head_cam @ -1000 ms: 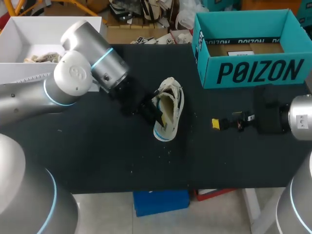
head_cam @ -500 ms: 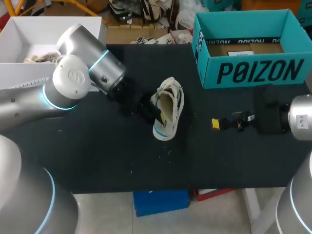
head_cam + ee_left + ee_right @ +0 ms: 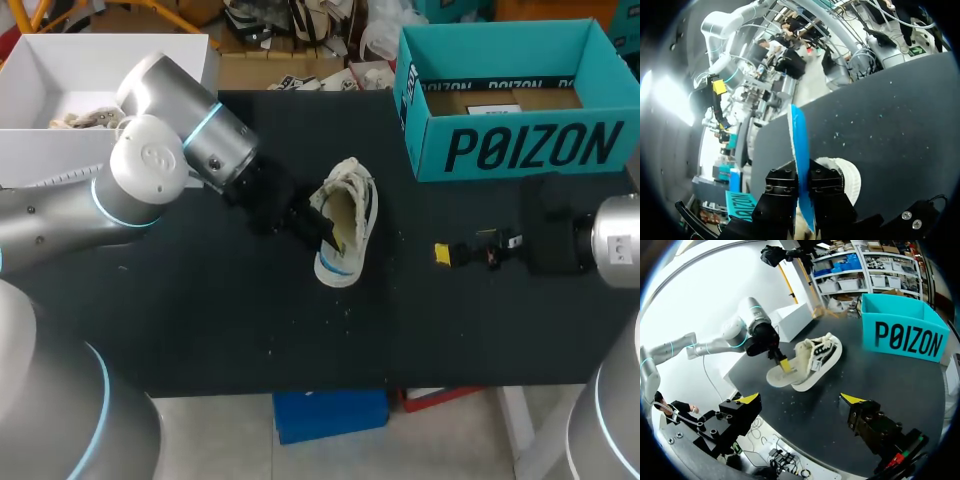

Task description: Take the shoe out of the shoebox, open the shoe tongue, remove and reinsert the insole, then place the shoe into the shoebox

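My left tool [image 3: 310, 228] is gripping the insole [image 3: 772, 379], closing on its thin blue-and-white edge from both sides. The insole is sticking partly out of the shoe [image 3: 347, 222], which is lying near the middle of the black tabletop [image 3: 200, 310], just at this tool's 3 o'clock. My right tool [image 3: 447, 254] is resting open at the shoe's 3 o'clock, well apart from it. The teal shoebox [image 3: 520, 150] is standing at the shoe's 1 o'clock.
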`<state>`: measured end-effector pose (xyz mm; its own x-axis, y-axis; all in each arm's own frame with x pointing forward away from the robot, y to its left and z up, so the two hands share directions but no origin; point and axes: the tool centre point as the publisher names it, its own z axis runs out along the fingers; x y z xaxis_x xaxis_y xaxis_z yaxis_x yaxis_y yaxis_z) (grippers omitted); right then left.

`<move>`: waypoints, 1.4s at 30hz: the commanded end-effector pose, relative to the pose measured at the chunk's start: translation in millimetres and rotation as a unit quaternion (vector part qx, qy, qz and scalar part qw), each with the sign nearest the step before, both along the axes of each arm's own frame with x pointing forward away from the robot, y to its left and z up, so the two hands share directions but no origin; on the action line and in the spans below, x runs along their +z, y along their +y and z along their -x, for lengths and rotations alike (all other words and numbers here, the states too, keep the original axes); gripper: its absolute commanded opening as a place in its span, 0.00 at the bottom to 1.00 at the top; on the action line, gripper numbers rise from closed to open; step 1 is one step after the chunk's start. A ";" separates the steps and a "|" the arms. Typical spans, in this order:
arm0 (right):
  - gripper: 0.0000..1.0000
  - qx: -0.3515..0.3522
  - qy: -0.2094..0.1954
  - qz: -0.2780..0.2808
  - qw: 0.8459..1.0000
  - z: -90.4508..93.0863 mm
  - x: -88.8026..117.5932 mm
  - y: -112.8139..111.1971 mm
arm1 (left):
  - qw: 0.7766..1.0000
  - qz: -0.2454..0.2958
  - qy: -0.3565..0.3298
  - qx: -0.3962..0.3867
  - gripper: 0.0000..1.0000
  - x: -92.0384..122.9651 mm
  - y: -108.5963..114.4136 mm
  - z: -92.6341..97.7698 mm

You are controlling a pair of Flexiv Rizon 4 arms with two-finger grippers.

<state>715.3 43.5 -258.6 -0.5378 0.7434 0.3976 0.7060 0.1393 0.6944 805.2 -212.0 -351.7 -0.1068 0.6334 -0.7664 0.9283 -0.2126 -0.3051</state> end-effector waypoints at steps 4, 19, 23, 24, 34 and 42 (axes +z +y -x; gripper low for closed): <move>1.00 -0.001 0.000 0.000 1.000 0.0 -0.4 1.2 | 1.000 0.013 0.003 -0.005 0.00 7.4 4.8 13.5; 1.00 -0.001 0.000 0.000 1.000 0.0 -0.4 1.2 | 0.998 0.057 0.018 0.002 0.00 23.3 11.2 36.8; 1.00 -0.001 0.000 0.000 1.000 0.0 -0.4 1.2 | 0.998 0.064 0.024 0.002 0.00 24.3 10.9 39.0; 1.00 -0.001 0.000 0.000 1.000 0.0 -0.4 1.2 | 0.998 0.065 0.028 0.002 0.00 23.6 10.6 39.4; 1.00 -0.001 0.000 0.000 1.000 0.0 -0.4 1.2 | 0.995 0.082 0.048 0.005 0.00 18.8 12.6 39.1; 1.00 -0.001 0.000 0.000 1.000 0.0 -0.4 1.2 | 0.996 0.085 0.039 0.014 0.00 15.3 14.1 21.7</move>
